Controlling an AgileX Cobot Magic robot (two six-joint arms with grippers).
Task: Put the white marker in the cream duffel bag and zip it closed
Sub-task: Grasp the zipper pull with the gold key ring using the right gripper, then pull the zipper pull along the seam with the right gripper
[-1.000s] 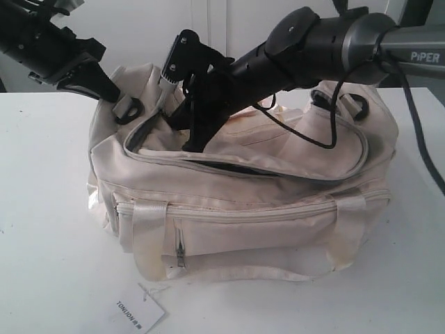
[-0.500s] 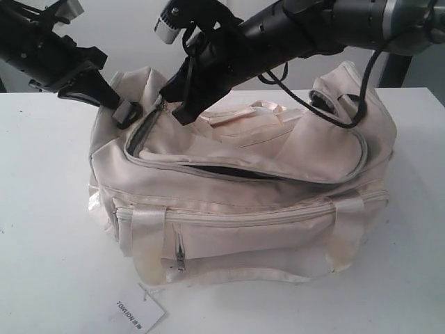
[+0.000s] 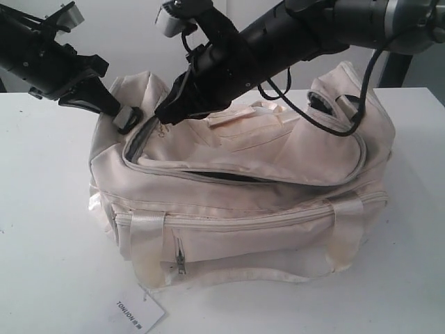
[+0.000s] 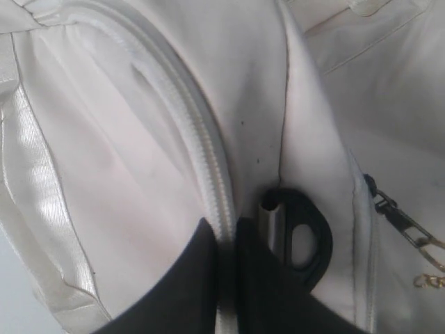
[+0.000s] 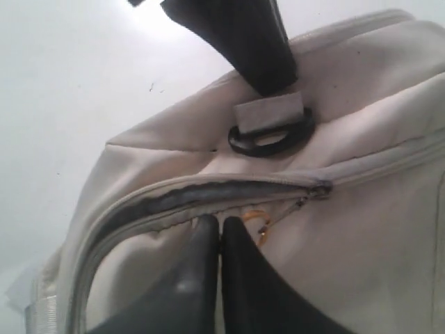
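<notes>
The cream duffel bag [image 3: 243, 209] lies on the white table [image 3: 49, 243], its top zipper open along a dark slit. My left gripper [image 3: 119, 111] is shut on the zipper seam [image 4: 208, 167] at the bag's left end, beside a black end ring [image 4: 316, 240]. My right gripper [image 3: 161, 118] reaches across to that same end, just above the open zipper. In the right wrist view its fingertips [image 5: 221, 223] are pressed together, with the gold ring pull [image 5: 256, 217] right beside them. I cannot tell if the ring is pinched. The white marker is hidden.
A white "TONLION" tag [image 3: 139, 309] lies on the table in front of the bag. Shiny webbing handles [image 3: 146, 240] hang over the bag's front. A black cable [image 3: 327, 118] droops from the right arm over the bag's top.
The right gripper has risen out of the bag's opening and shifted left to the zipper's end. The top flap has settled lower. The left gripper keeps its hold.
</notes>
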